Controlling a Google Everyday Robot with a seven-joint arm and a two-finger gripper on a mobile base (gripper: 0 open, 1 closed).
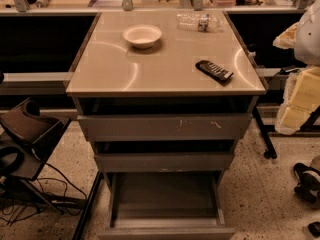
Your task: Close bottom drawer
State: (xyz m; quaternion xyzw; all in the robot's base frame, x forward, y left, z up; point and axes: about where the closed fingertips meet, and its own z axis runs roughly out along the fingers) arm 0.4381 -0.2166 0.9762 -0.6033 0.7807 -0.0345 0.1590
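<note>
a: where is the bottom drawer (165, 196) found?
b: pulled far out, lowest under the counter (165, 64). the tool is seen at the right edge; its state cannot be told. the front is yet to be pushed in.

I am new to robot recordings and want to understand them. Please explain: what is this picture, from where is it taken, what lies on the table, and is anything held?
This is a single picture from the robot's one camera. Where it is mounted is not recorded, but it looks down at the front of a small cabinet. The robot is a rolling base with two arms, each ending in a two-finger pincer. The right pincer is in view at the right edge, but its state cannot be told, nor whether it holds anything. On the tabletop are a white bowl, a clear plastic bottle lying on its side, and a dark flat object, perhaps a remote control. Below are three grey drawers. The bottom drawer is pulled far out and waits to be closed.
</note>
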